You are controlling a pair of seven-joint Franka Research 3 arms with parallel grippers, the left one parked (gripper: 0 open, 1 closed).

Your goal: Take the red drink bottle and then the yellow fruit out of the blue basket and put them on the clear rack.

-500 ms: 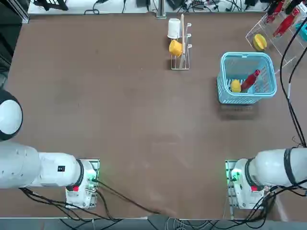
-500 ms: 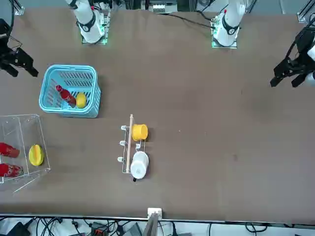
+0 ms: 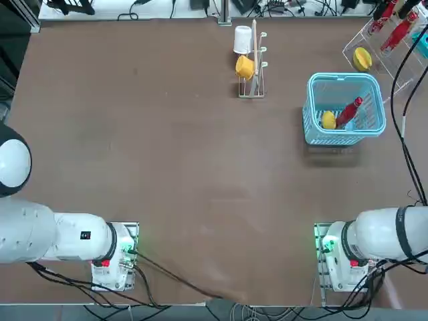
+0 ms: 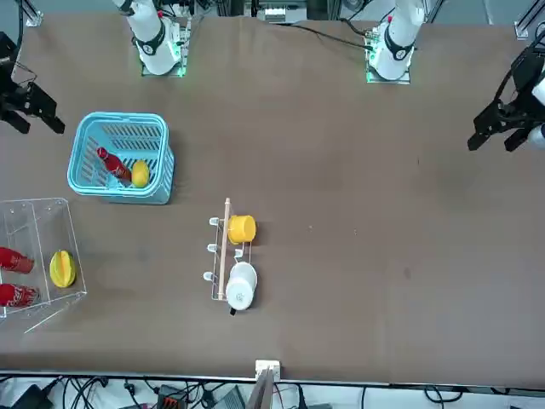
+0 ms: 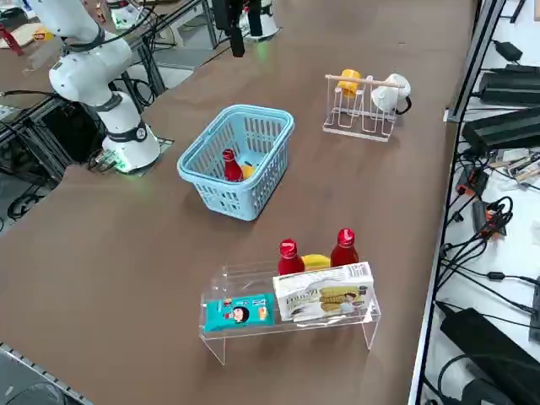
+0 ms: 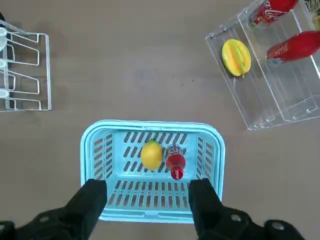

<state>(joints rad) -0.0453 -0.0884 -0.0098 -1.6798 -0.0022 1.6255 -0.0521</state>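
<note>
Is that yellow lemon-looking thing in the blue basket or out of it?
In: the yellow fruit lies on the slotted base inside the blue basket, beside the red bottle.

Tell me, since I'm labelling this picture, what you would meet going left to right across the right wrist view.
White wire stand, yellow fruit in the blue basket, red drink bottle in the same basket, clear rack. The open right gripper spans the basket's width, so it has no clear place.
</note>
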